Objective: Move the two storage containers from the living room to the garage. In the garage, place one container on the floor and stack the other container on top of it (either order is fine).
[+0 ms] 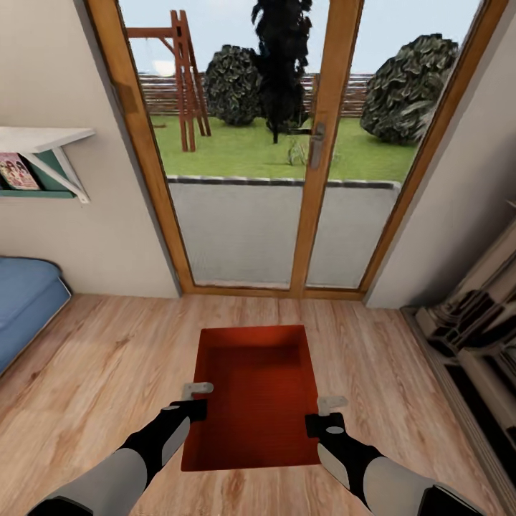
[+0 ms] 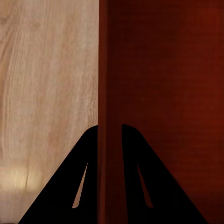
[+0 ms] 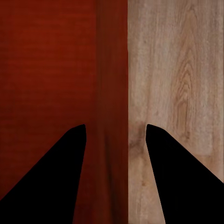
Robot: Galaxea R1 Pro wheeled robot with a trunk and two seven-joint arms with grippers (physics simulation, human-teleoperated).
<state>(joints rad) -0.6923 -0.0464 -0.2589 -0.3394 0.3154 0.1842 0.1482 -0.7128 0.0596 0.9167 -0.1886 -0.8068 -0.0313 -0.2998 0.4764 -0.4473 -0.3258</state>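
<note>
Nearest the camera in the head view, both arms are reaching in from the lower edge toward one storage container (image 1: 258, 390), an orange-red open-top bin held up above the light wood floor (image 1: 107, 358) at lower centre. The left gripper (image 1: 195, 401) is meeting the bin's left wall; in the left wrist view its two dark fingers (image 2: 79, 177) are standing either side of that thin wall (image 2: 109, 93), close against it, so the left gripper (image 2: 110, 128) is looking clamped on the wall. The right gripper (image 1: 326, 414) is sitting at the right wall; in the right wrist view the right gripper (image 3: 115, 127) is straddling the wall (image 3: 112, 70) with its fingers (image 3: 51, 172) spread wide, gaps showing on both sides, so it is apart and not pinching.

No readable writing is showing anywhere; a picture (image 1: 16, 172) under the white shelf (image 1: 43, 136) at upper left is too blurred to make out.

Bare planks are lying open on both sides of the bin and ahead of it. A blue sofa corner (image 1: 25, 301) is closing in at the left edge, and dark shelving (image 1: 476, 322) is crowding the right edge. Farther on, a wood-framed glass door (image 1: 315, 143) is spanning the far wall, with grass, bushes and a wooden frame beyond.
</note>
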